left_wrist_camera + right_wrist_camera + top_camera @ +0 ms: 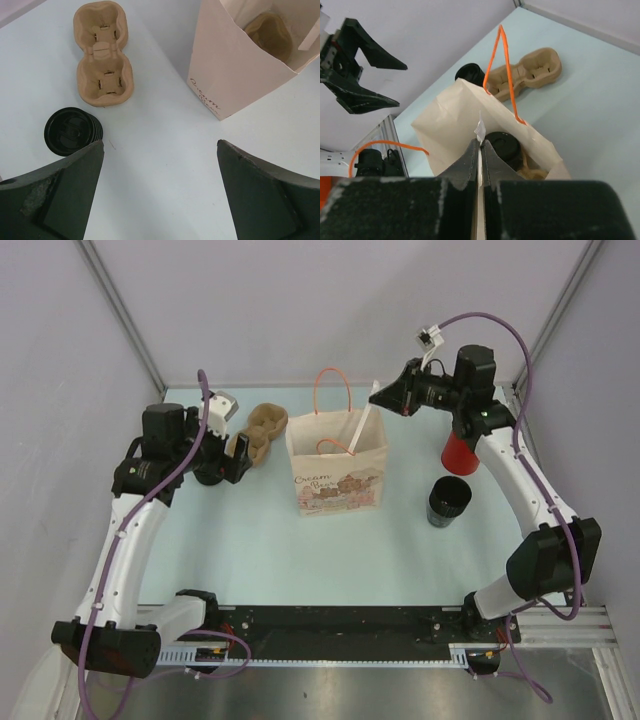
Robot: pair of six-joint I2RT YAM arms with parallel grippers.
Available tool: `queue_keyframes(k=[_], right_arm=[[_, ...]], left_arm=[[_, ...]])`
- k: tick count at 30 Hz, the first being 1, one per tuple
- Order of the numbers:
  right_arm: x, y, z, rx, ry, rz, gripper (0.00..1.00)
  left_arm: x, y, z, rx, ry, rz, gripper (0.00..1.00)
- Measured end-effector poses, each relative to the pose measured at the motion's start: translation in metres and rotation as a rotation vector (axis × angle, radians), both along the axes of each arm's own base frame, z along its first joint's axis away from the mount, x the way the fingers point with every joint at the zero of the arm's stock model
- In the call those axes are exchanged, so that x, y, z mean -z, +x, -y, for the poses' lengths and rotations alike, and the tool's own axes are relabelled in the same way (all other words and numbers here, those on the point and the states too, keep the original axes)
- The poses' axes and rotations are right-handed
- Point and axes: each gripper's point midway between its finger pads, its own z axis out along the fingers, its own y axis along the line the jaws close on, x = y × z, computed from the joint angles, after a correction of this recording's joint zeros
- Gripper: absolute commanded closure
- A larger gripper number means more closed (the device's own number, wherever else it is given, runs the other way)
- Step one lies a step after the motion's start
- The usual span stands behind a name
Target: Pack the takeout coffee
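Left gripper (160, 150) wide open; right gripper (481, 146) pinching white stick (480, 130).

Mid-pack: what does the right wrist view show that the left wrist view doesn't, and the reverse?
Only right wrist: a round black lid inside the cream paper bag, its thin orange cord handles, and the right gripper shut on a thin white stick.
Only left wrist: the printed lettering on the bag's side, and the whole ringed top of the stack of black lids.
Both: the bag, the tan moulded-pulp two-cup carrier on the table, that stack beside it, tan pulp inside the bag, and the open left gripper.
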Motion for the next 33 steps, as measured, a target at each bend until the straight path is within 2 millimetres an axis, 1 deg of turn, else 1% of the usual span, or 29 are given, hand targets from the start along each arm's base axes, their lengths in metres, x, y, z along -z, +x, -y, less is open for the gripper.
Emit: queue_keyframes(k=[5, 9, 16, 22, 25, 28, 29, 30, 33], right_arm=[[0.028, 0.0, -0.003, -0.001, -0.045, -0.045, 1.0], [0.05, -0.004, -0.008, -0.01, -0.076, -0.08, 1.0], [0.077, -0.011, -0.019, -0.015, -0.126, -0.108, 1.0], [0.1, -0.011, -0.019, 0.015, -0.159, -0.13, 1.0], [0.101, -0.011, -0.016, 0.038, -0.164, -0.121, 1.0], [0.095, -0.013, -0.013, 0.054, -0.161, -0.1, 0.94], [0.091, -0.013, -0.012, 0.06, -0.159, -0.089, 0.89], [0.087, -0.014, -0.012, 0.062, -0.156, -0.078, 0.86], [0.078, -0.014, -0.011, 0.069, -0.148, -0.045, 0.81]], left_arm=[[0.001, 0.0, 0.0, 0.0, 0.0, -0.002, 0.01], [0.001, 0.0, 0.0, 0.0, 0.001, -0.002, 0.01], [0.001, 0.0, 0.0, 0.0, 0.0, -0.002, 0.01], [0.001, 0.0, 0.0, 0.0, 0.0, -0.002, 0.0], [0.001, 0.0, 0.0, 0.0, 0.0, -0.002, 0.01], [0.001, 0.0, 0.0, 0.0, 0.0, -0.002, 0.0], [0.001, 0.0, 0.0, 0.0, 0.0, -0.003, 0.0], [0.001, 0.0, 0.0, 0.0, 0.0, -0.003, 0.01], [0.001, 0.0, 0.0, 0.0, 0.0, -0.003, 0.01]])
